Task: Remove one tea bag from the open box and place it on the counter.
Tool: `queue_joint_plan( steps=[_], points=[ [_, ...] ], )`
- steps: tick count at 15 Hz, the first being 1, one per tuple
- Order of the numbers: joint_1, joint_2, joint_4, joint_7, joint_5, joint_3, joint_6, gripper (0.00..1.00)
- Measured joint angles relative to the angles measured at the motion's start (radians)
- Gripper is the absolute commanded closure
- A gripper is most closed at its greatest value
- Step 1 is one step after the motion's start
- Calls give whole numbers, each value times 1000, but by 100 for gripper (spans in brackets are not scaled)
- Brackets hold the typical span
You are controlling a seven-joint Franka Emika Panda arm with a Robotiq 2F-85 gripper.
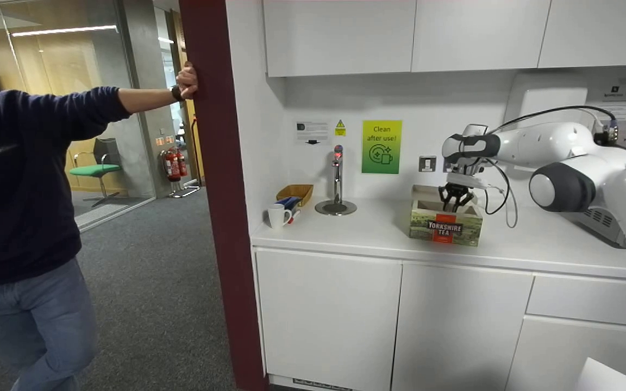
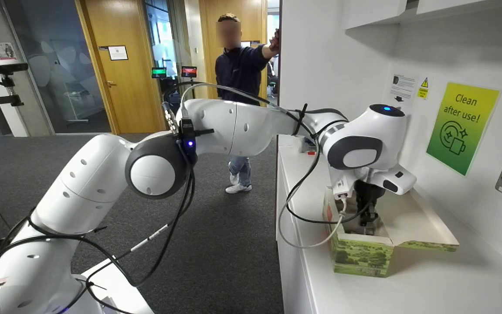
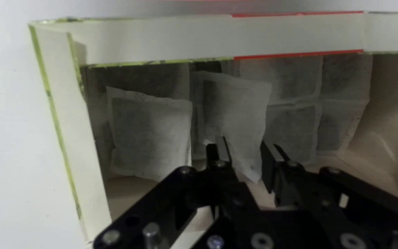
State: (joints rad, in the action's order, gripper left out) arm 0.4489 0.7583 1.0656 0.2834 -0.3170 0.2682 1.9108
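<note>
The open Yorkshire Tea box point(image 1: 446, 228) stands on the white counter point(image 1: 335, 236); it also shows in an exterior view point(image 2: 360, 259) with its lid folded back. In the wrist view the box rim point(image 3: 157, 43) frames several pale tea bags. One tea bag point(image 3: 235, 100) lies tilted, its lower corner showing between my fingers. Another tea bag point(image 3: 150, 135) leans to the left of the gripper. My gripper point(image 3: 244, 148) points down into the box, partly open with a gap between its fingers. It shows in both exterior views point(image 1: 451, 207) point(image 2: 368, 229); the box walls hide part of the fingertips.
The box lid point(image 2: 421, 218) extends toward the back wall. A chrome tap point(image 1: 337, 179), white mug point(image 1: 279, 215) and brown basket point(image 1: 295, 193) stand farther along the counter. A grey appliance point(image 1: 598, 225) sits behind the arm. A person point(image 2: 240, 69) stands at the wall's end.
</note>
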Motion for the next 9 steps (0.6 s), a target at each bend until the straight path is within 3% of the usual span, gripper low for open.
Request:
queue_joint_plan(
  steps=[9],
  points=[
    [8,23,-60,29,0,0,-28,100]
  ],
)
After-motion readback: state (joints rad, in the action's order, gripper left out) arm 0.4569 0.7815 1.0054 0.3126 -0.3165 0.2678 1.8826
